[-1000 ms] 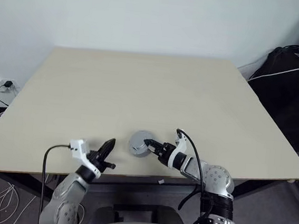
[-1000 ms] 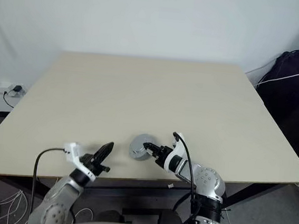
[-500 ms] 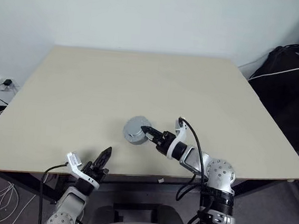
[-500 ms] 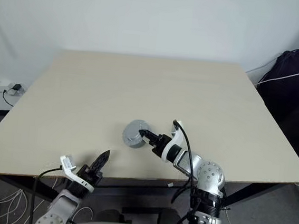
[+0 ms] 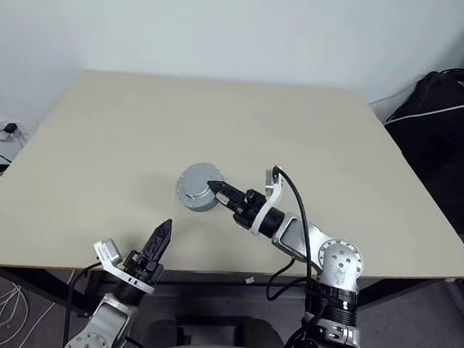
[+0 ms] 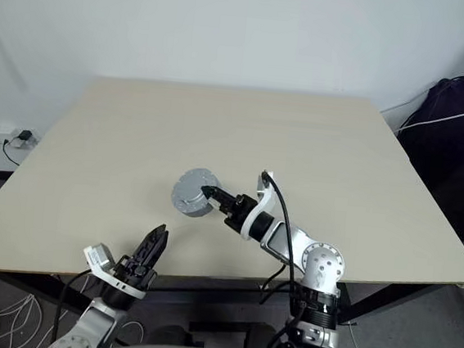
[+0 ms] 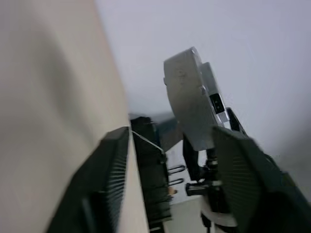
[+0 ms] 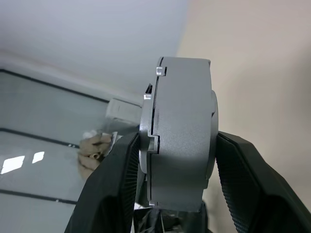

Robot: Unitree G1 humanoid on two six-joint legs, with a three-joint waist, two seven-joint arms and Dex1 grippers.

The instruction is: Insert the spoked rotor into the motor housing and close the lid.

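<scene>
Above the table's (image 5: 318, 133) near edge, the right gripper (image 5: 216, 192) holds the assembled housing (image 5: 197, 187) clear of the surface, fingers clamped across its closed lid face. At that edge's left end, the left gripper (image 5: 160, 235) waits empty, fingers apart. Assembly looks finished; what remains, seemingly, is setting it down.

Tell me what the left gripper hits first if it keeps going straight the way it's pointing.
Probably the grey motor assembly that the right gripper holds above the table. It lies between the left gripper's open fingers in the wrist view; depth is unclear.
</scene>
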